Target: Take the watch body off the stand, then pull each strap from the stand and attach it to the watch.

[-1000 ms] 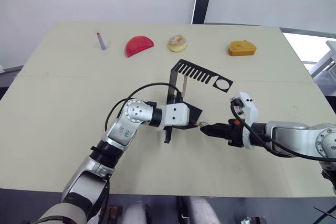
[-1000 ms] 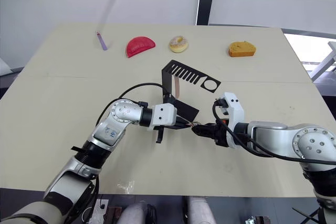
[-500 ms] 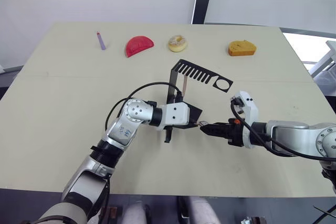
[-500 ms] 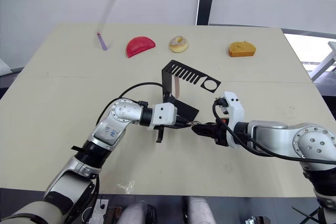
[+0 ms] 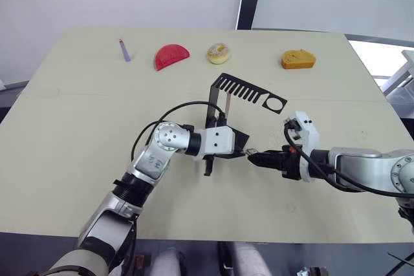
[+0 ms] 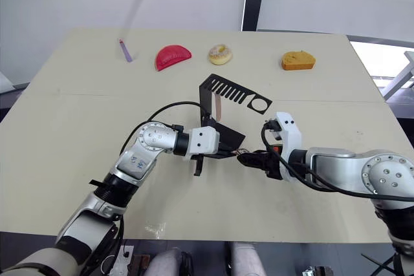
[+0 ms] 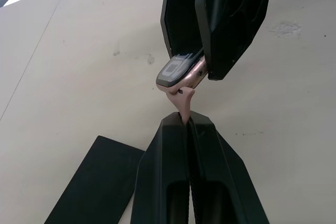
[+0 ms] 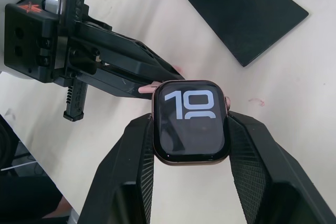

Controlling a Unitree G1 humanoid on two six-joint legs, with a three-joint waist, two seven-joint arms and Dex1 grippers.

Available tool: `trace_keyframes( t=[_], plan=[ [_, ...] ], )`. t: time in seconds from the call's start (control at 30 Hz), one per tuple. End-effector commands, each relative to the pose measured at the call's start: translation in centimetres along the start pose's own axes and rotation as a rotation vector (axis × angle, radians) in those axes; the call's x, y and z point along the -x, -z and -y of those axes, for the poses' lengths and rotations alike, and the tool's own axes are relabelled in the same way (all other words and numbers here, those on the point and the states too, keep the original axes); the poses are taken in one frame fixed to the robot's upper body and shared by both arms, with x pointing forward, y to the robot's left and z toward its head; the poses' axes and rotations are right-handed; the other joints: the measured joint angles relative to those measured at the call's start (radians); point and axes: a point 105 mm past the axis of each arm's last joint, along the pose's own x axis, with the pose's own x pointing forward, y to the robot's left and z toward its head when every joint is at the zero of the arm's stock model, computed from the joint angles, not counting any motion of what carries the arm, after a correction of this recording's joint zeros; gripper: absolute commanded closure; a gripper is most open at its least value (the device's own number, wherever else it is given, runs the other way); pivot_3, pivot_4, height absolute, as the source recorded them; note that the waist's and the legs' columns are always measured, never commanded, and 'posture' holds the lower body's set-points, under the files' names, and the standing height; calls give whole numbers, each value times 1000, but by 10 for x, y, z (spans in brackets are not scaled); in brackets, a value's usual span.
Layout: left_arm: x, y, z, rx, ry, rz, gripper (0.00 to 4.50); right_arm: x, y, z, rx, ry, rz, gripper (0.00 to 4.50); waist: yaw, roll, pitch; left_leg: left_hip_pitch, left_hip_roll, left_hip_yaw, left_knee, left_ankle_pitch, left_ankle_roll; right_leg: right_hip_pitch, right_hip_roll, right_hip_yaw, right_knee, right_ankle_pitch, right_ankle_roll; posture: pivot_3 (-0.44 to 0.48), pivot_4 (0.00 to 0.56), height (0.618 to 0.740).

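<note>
The black stand (image 5: 249, 92) is upright at mid-table, and one pale pink strap (image 5: 228, 105) hangs from its slotted top arm. Just in front of its base, my two grippers meet tip to tip. My right gripper (image 5: 254, 155) is shut on the watch body (image 8: 190, 121), whose screen shows white digits. My left gripper (image 7: 186, 121) is shut on the other pink strap (image 7: 184, 106). That strap's end touches the edge of the watch body (image 7: 176, 69).
Along the table's far side lie a small purple stick (image 5: 124, 50), a red half-round piece (image 5: 171, 55), a donut (image 5: 218, 52) and an orange-yellow food piece (image 5: 297, 60). The stand's flat base (image 8: 247, 9) lies close behind the grippers.
</note>
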Motion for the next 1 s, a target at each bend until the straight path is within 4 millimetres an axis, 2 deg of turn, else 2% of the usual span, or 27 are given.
trace_keyframes(
  t=[0.03, 1.0],
  plan=[
    [-11, -35, -6, -107, 9, 94, 4500, -2, 4, -26, 66, -115, -22, 2992, 0, 0, 0, 0, 0, 0, 0, 0, 0, 0, 0, 0, 0, 0, 0, 0, 150, 737],
    [-17, -40, -8, -107, -10, 109, 4500, -2, 5, -30, 46, -140, -20, 2992, 0, 0, 0, 0, 0, 0, 0, 0, 0, 0, 0, 0, 0, 0, 0, 0, 150, 737]
  ],
)
